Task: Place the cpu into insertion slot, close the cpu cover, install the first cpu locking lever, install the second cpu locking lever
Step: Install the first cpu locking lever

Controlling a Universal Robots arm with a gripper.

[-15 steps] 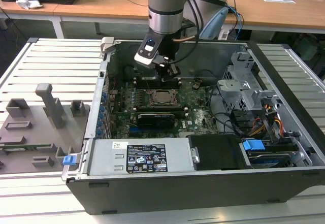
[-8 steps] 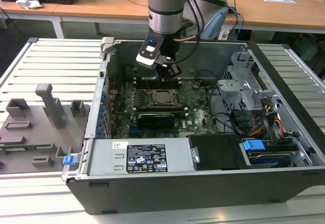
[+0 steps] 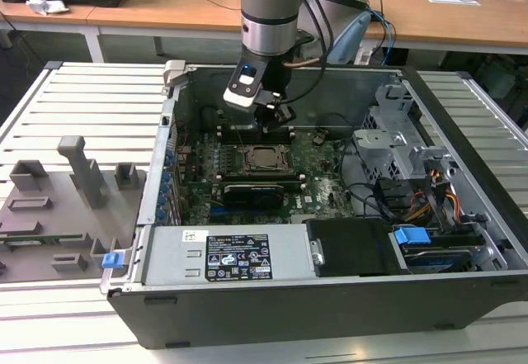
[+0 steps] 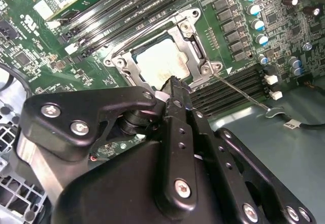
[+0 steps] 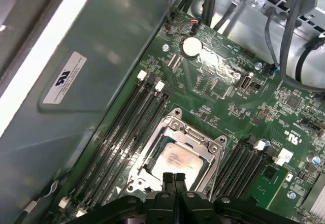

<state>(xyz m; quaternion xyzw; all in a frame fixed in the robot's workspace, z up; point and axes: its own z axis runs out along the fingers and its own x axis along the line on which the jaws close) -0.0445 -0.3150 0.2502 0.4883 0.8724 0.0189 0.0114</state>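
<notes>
An open computer case lies on a slatted bench. The arm comes down into it from the top centre of the exterior view. The jaws hang low over the green board, just above the slot in the middle of that frame. In both wrist views the jaws are clenched, finger against finger with no gap. The fingertips sit right at the slot's rim, though I cannot tell whether they touch it.

The cpu already lies in the slot, its pale metal top facing up (it glares white in the second wrist view). The cover lies flat around it, and the chip shows through its window. In the second wrist view a thin lever runs out from one corner of the slot. It slants away across the memory slots and ends over the grey case floor.

In the exterior view a long black card lies just below the slot. A labelled metal box fills the lower centre of the case, and a drive cage stands towards the exterior view's right. On the bench at the exterior view's left sits a grey tray of moulded blocks, with a blue clip near the case's corner.
</notes>
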